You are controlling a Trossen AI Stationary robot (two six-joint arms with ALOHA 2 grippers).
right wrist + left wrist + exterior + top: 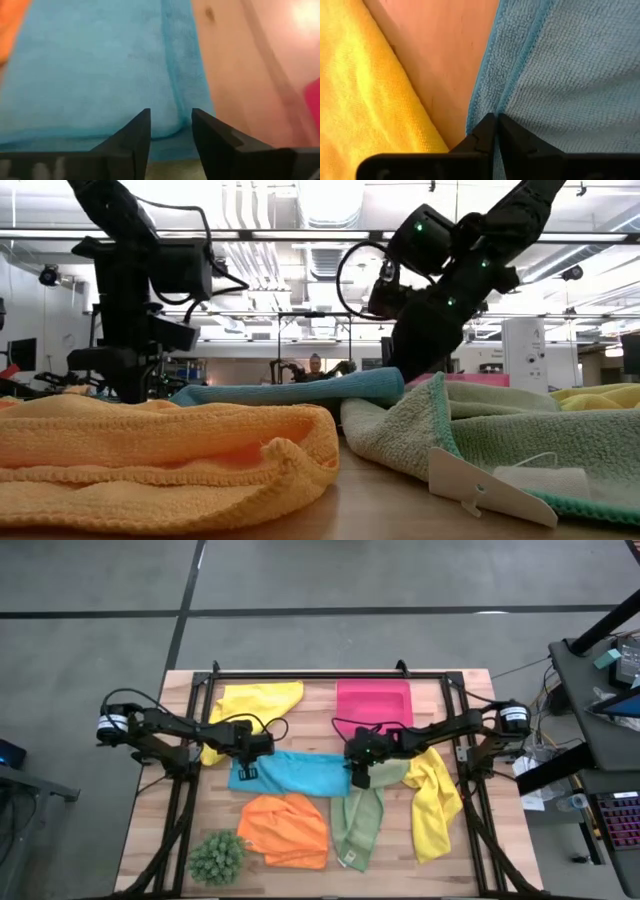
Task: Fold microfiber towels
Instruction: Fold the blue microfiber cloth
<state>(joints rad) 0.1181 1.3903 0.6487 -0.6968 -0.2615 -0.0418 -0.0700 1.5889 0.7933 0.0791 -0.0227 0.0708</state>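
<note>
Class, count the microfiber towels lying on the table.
5: yellow towel far left, blue towel centre, orange towel near, green towel beside it, second yellow towel right.

One towel (pixel 295 773) lay mid-table between two grippers, a tray (pixel 374 702) behind it, two towels (pixel 285 828) before it, a plant ball (pixel 217 856) front-left.
</note>
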